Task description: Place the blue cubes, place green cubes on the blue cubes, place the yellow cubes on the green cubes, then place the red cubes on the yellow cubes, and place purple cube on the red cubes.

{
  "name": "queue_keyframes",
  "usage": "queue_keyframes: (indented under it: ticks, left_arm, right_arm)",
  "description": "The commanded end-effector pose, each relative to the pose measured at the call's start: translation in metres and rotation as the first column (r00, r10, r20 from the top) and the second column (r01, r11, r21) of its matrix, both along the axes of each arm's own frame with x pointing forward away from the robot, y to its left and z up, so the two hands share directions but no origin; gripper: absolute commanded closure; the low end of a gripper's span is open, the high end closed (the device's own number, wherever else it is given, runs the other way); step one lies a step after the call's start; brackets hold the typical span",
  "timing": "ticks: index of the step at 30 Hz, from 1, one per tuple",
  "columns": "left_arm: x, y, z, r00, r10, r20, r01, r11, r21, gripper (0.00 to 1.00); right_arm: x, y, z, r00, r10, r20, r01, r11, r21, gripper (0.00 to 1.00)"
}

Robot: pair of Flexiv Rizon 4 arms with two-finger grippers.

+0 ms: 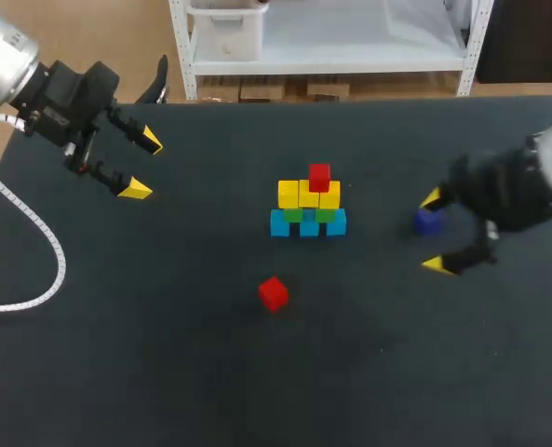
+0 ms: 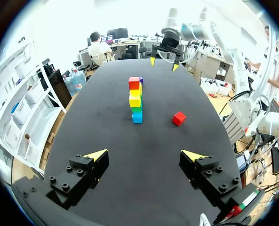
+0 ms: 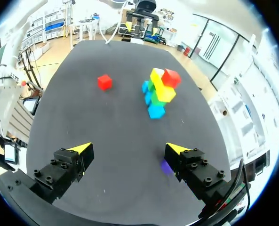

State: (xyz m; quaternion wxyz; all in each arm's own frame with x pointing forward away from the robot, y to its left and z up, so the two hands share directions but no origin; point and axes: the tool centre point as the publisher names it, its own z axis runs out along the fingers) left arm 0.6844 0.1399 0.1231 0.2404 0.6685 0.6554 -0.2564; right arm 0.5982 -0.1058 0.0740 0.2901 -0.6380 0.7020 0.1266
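Observation:
At the table's middle stands a pyramid: a row of blue cubes [image 1: 308, 224], green cubes [image 1: 307, 214] on them, yellow cubes [image 1: 308, 194] above, and one red cube [image 1: 319, 175] on top. A second red cube [image 1: 273, 292] lies loose in front of it. The purple cube [image 1: 429, 222] lies to the right, between the open fingers of my right gripper [image 1: 435, 232] and close to the far finger. In the right wrist view the purple cube [image 3: 166, 166] sits blurred against one finger of the right gripper [image 3: 129, 149]. My left gripper [image 1: 142, 166] hangs open and empty at the far left.
In the left wrist view the left gripper [image 2: 145, 155] faces the pyramid [image 2: 136, 99] end-on, the loose red cube [image 2: 179, 118] beside it. A white cable [image 1: 43, 251] loops over the table's left edge. Bare black tabletop [image 1: 164, 372] lies in front.

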Motion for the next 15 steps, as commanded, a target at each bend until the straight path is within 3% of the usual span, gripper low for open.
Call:
queue_keyframes:
  ticks: [1,15]
  left_arm:
    - [0.0,0.001,-0.001,1.0,-0.002,0.003,0.002,1.0,-0.003,0.0]
    - [0.0,0.001,-0.001,1.0,-0.002,0.003,0.002,1.0,-0.003,0.0]
  right_arm:
    - [0.0,-0.034,0.014,1.0,0.019,-0.006,-0.019,1.0,0.022,0.0]
    - [0.014,-0.076,0.011,0.999,-0.05,-0.013,0.051,0.994,0.101,0.0]
